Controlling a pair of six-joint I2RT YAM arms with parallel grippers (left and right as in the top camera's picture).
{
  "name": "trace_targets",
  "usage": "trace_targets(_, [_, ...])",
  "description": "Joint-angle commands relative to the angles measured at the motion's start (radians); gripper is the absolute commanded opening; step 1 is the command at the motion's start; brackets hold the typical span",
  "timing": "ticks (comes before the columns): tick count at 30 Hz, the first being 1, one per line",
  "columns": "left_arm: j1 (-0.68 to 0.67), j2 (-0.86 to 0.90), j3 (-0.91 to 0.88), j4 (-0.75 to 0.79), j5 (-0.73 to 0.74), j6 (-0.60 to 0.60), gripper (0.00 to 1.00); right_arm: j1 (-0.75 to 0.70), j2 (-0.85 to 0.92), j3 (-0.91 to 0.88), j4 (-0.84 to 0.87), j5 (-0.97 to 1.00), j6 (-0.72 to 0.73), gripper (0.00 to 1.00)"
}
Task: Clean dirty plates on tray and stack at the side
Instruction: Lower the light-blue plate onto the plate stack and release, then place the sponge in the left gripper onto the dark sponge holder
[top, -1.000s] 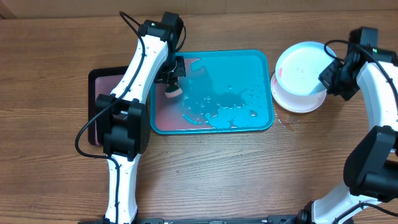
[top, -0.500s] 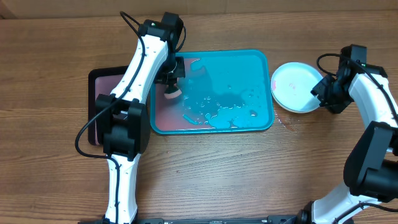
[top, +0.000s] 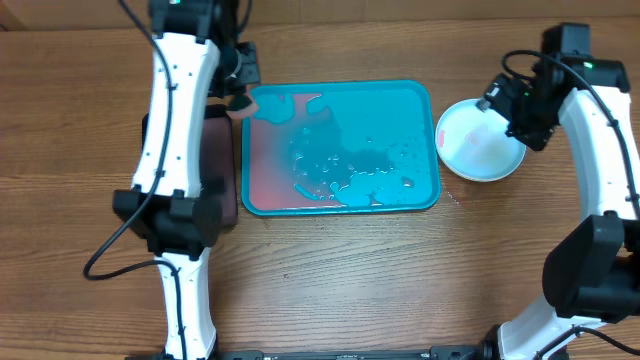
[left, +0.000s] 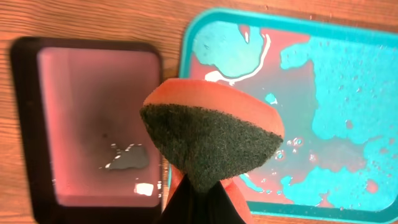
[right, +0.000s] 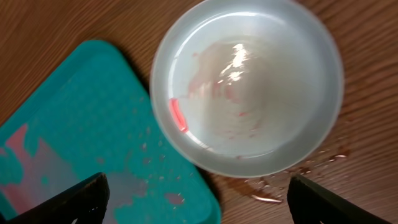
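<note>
Table: one turquoise tray, one black tray, one plate stack.

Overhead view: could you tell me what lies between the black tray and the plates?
The turquoise tray, wet and smeared pink, lies there, as the overhead view shows.

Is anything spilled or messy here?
Yes. Reddish water pools across the large turquoise plastic tray, mostly its left side, and a few drops lie on the wooden table beside the pale round plastic plate.
</note>
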Motion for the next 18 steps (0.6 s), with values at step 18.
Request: trace_targets(18, [0.189, -0.346, -0.808, 0.347, -0.1, 0.161, 0.04, 0.18, -0.024, 0.023, 0.005, -0.012, -0.056, 0.99])
